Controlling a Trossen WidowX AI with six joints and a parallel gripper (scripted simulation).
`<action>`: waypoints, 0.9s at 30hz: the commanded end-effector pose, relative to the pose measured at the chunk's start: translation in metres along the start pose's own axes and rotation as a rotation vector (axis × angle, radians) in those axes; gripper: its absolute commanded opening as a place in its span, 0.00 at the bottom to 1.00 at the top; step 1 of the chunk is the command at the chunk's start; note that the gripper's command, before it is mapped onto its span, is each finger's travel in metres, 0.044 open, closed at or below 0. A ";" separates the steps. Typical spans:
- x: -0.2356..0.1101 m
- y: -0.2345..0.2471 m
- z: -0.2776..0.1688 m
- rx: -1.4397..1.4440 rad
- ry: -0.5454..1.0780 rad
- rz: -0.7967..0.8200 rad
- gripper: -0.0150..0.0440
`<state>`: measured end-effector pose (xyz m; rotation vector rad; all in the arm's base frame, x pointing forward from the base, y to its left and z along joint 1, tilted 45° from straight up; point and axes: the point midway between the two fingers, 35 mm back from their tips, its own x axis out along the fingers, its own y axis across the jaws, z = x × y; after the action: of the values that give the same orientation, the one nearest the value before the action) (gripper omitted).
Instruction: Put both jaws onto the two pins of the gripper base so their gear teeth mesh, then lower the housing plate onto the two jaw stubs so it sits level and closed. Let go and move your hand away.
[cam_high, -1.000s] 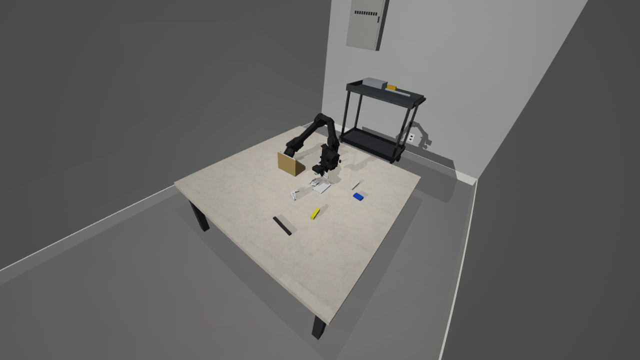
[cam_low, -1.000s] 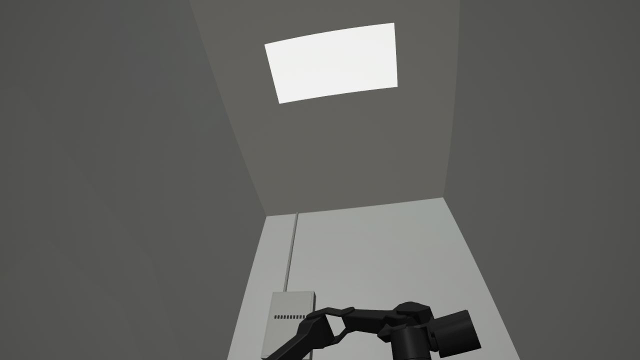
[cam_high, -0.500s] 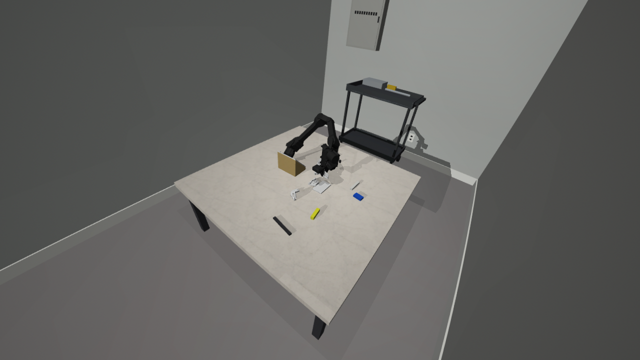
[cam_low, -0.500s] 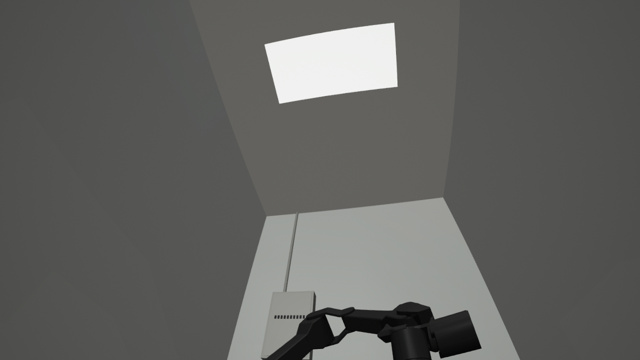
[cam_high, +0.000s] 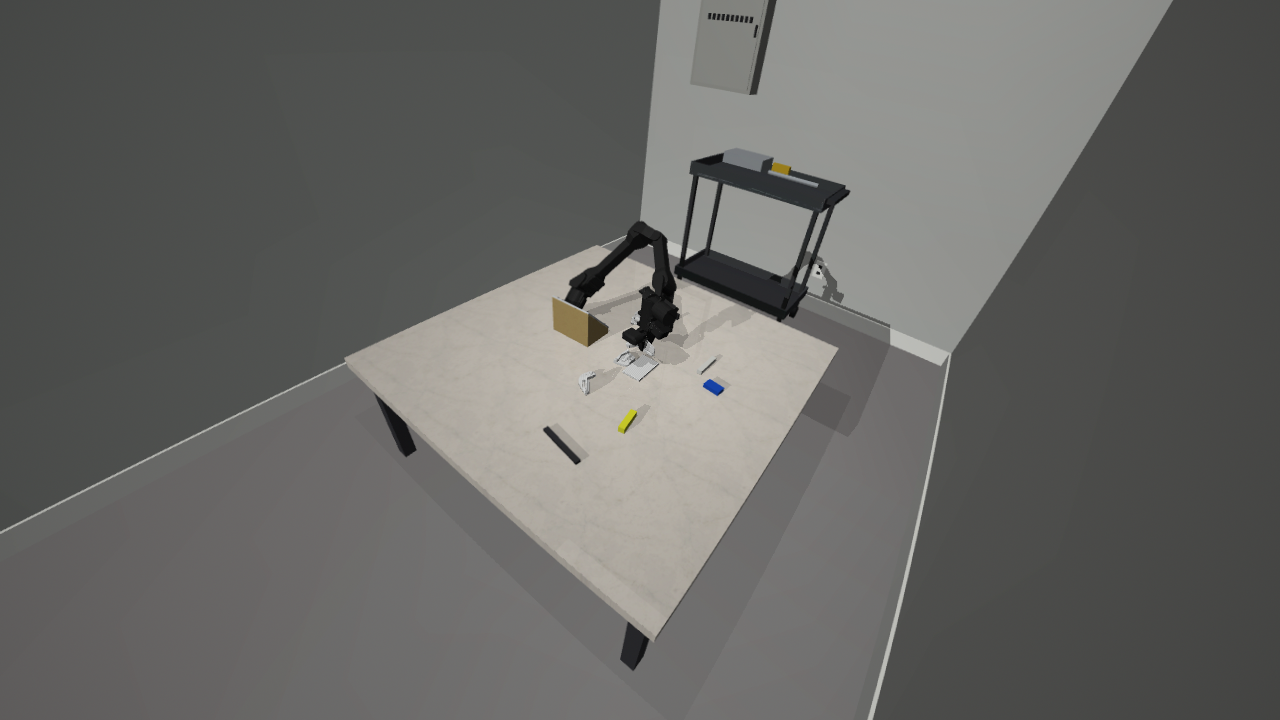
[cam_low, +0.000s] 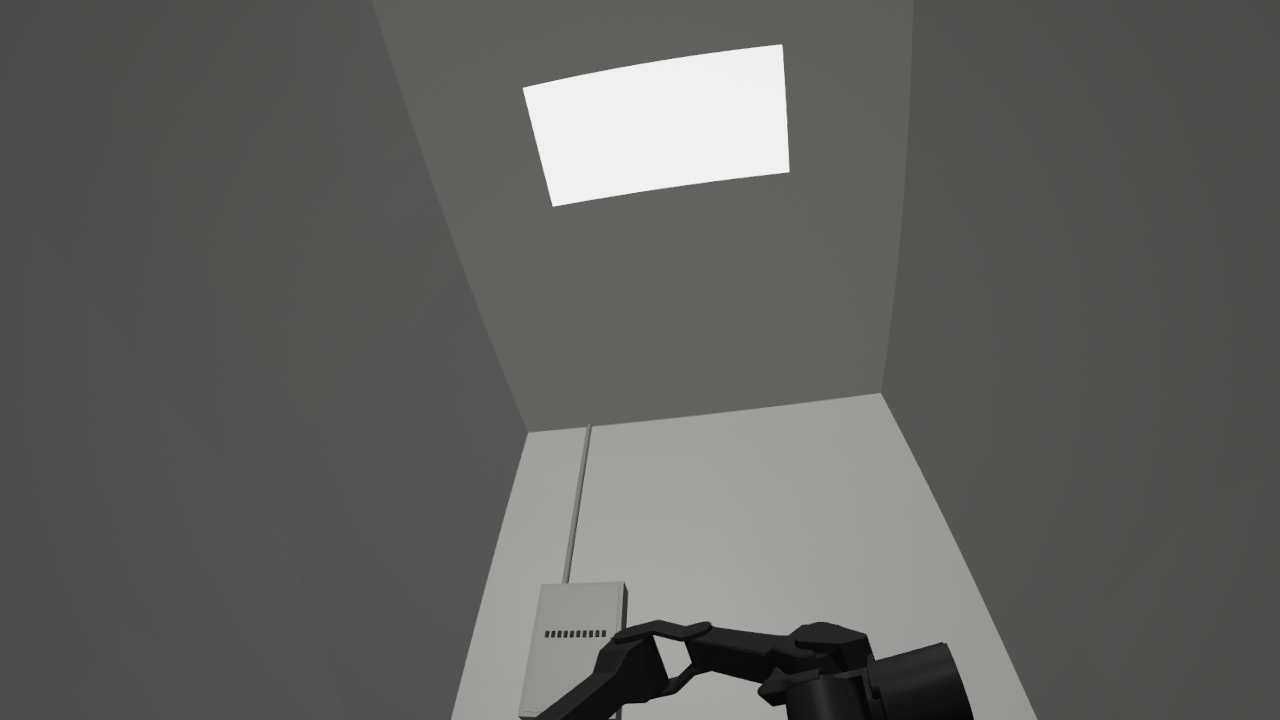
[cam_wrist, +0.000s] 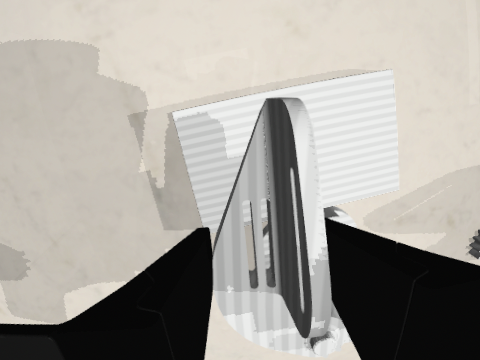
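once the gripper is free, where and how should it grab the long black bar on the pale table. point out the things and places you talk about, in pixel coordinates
I'd take the long, straight black bar (cam_high: 562, 445) at mid-length, coming from directly above. It lies lengthwise on the pale stone-look table (cam_high: 662, 519), so the fingers should close across its narrow width. Nothing stands over it or touches its long sides, and a middle grip would probably balance it best.

Grey walls (cam_high: 1029, 152) (cam_low: 716, 519); grey floor (cam_high: 429, 555). Black two-shelf cart (cam_high: 768, 189) near the pale wall. Cabinet (cam_high: 726, 53) (cam_low: 572, 617) wall-mounted (slotted front). Rectangular ceiling light (cam_low: 666, 125), bright white.
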<state>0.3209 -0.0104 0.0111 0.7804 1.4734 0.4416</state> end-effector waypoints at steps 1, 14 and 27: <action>0.009 0.000 -0.002 0.008 0.005 0.004 0.48; 0.030 0.001 -0.003 0.009 0.005 0.006 0.48; 0.033 0.001 -0.003 0.009 0.005 0.006 0.48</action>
<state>0.3211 0.0126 -0.0109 0.7850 1.4775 0.4437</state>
